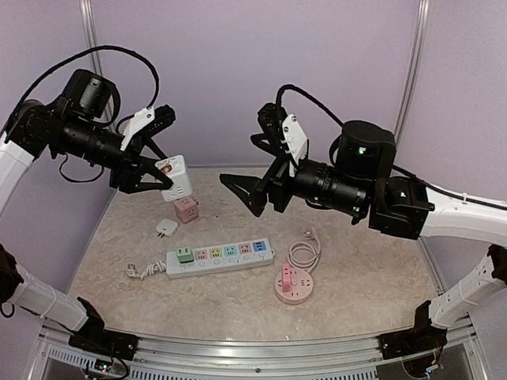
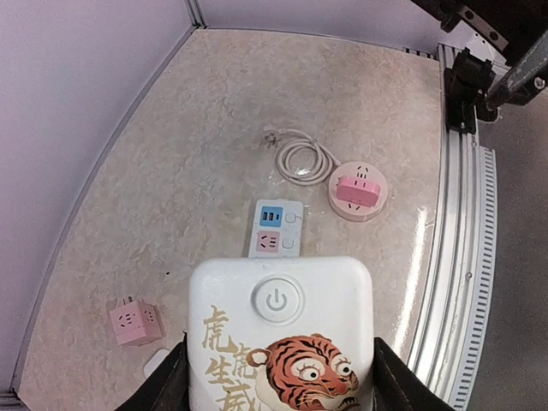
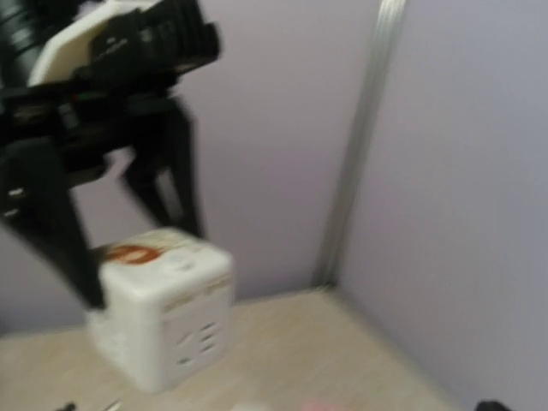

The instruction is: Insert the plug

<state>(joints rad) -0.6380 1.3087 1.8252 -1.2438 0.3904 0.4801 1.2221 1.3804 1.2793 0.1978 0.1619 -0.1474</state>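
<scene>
The left gripper point(image 2: 280, 381) clamps a white cube adapter point(image 1: 176, 177) by its two sides, jaws half apart, holding it in the air above the table's ten o'clock area. Its face shows a power-symbol button, a tiger picture and gold Chinese characters, 虎 and 生 among them. The right gripper point(image 1: 240, 162) hangs at three o'clock of it, jaws spread wide, touching nothing. The power strip point(image 1: 220, 257) lies at five o'clock below.
</scene>
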